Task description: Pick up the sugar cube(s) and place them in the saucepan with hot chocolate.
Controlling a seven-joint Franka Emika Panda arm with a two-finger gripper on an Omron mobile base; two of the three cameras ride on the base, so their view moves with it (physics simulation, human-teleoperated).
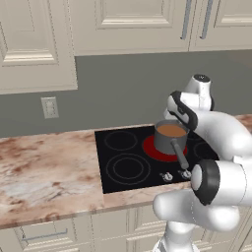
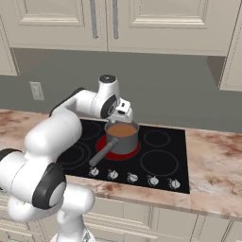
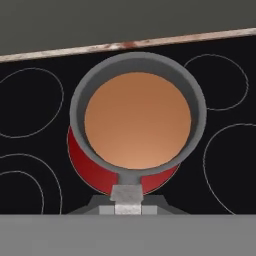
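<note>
While the white arm reaches over the black glass cooktop [image 1: 129,170] in the left base view, the small grey metal saucepan [image 1: 170,140] sits on the glowing red burner [image 1: 150,146], its light-brown hot chocolate [image 1: 172,130] near the rim; it looks rigid but sloshy, so best left standing, its long straight handle [image 1: 179,154] pointing toward the knobs. From the right base view, the gripper [image 2: 124,113] hovers above the pan's near rim, with open room over the other burners. Looking down the hand view, the pressed-together fingers [image 3: 126,194] pinch a small pale grey block, probably 1 light, crumbly sugar cube [image 3: 126,195], over the pan's near edge.
</note>
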